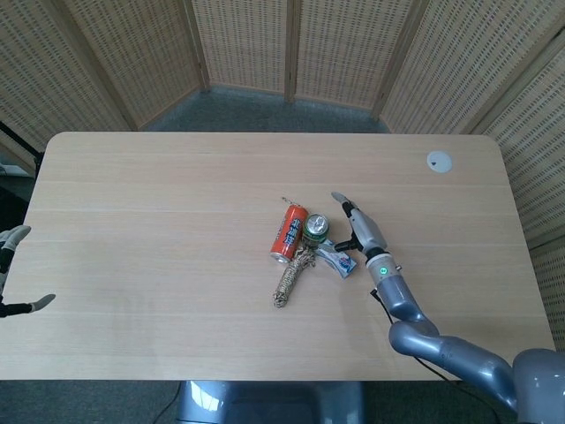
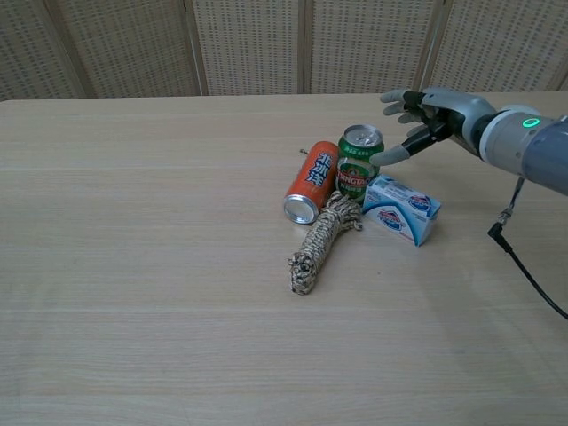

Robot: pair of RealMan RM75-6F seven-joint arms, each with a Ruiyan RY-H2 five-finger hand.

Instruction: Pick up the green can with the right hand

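Note:
The green can point(image 2: 358, 162) point(image 1: 315, 228) stands upright mid-table, its silver top showing. My right hand point(image 2: 429, 115) point(image 1: 357, 224) hovers just right of it, fingers spread, holding nothing; the thumb tip reaches close to the can's side, and I cannot tell if it touches. My left hand point(image 1: 12, 269) sits at the far left edge in the head view, fingers apart and empty.
An orange can point(image 2: 311, 181) lies on its side against the green can's left. A coiled rope bundle point(image 2: 323, 241) lies in front of both. A blue-white box point(image 2: 401, 208) rests right of the green can, just in front of my right hand. A white disc point(image 1: 439, 161) lies far right.

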